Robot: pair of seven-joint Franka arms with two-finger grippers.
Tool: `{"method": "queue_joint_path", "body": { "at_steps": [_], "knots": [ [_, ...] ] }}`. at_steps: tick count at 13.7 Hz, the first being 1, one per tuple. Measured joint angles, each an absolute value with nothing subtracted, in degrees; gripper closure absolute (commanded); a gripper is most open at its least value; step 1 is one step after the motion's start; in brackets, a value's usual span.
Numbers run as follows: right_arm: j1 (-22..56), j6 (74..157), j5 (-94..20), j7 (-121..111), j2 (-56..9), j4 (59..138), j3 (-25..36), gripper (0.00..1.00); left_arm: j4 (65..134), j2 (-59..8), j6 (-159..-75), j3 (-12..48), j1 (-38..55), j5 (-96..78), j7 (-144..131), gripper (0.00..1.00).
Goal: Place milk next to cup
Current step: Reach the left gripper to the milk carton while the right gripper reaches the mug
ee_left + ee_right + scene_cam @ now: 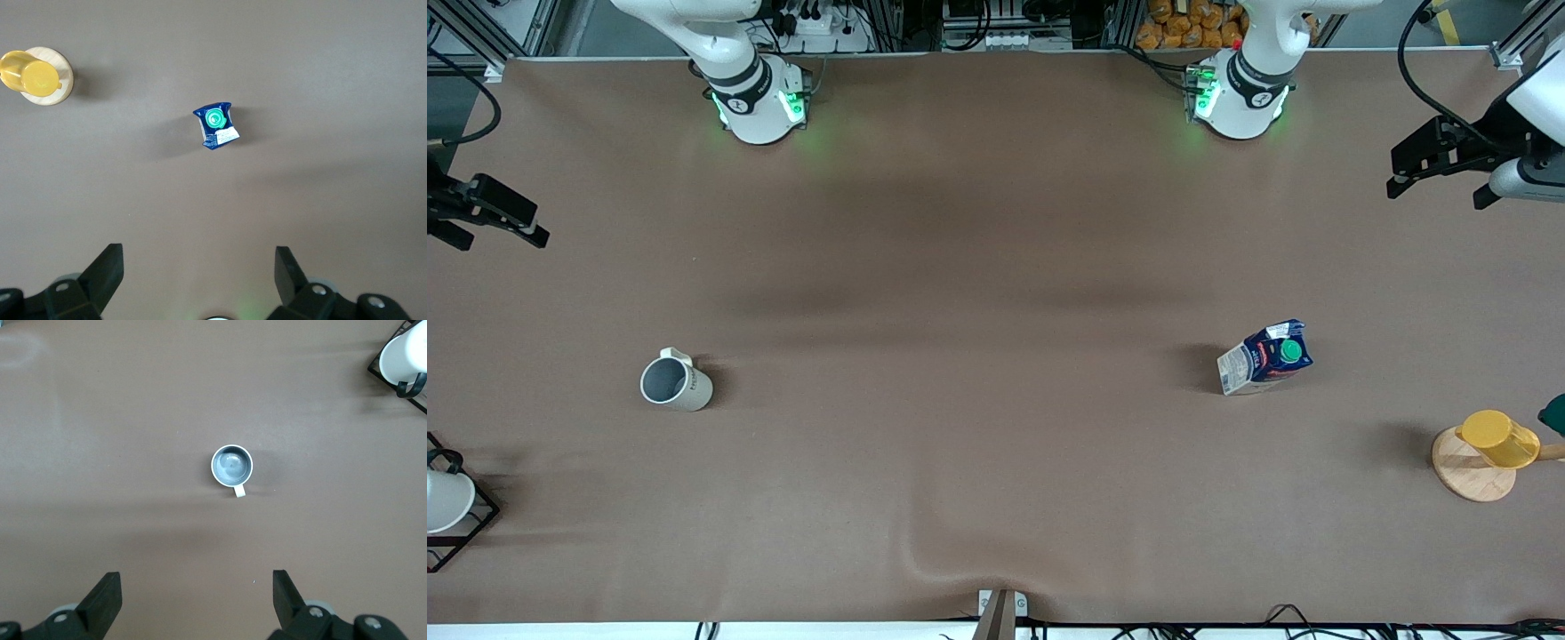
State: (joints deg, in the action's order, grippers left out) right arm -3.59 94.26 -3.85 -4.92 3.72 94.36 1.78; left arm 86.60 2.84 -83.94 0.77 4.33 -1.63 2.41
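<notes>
The milk [1267,357], a dark blue and white carton with a green cap, stands on the brown table toward the left arm's end. It also shows in the left wrist view [215,125]. The cup [676,382], an off-white mug with a grey inside, stands toward the right arm's end. It also shows in the right wrist view [233,465]. My left gripper [1436,182] hangs high over the left arm's end of the table, open and empty [199,267]. My right gripper [498,227] hangs high over the right arm's end, open and empty [197,587]. Milk and cup are far apart.
A yellow cup on a wooden disc [1489,449] stands near the milk, nearer to the front camera; it shows in the left wrist view [30,75]. A white cup in a black wire rack [445,502] sits at the table's edge near the cup [403,357]. A dark green object [1554,413] is at the edge.
</notes>
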Motion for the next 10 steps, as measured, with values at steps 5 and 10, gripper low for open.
{"method": "queue_joint_path", "body": {
  "at_steps": [5,10],
  "knots": [
    [-3.6,94.2,-3.8,-4.9,3.7,94.6,1.8,0.00,86.7,2.2,-83.9,0.7,4.3,-1.6,2.2,0.00],
    [-4.9,96.9,-3.6,-6.0,-2.2,97.5,2.2,0.00,87.9,-7.9,-90.4,0.7,3.7,-4.8,-3.3,0.00]
  ]
}}
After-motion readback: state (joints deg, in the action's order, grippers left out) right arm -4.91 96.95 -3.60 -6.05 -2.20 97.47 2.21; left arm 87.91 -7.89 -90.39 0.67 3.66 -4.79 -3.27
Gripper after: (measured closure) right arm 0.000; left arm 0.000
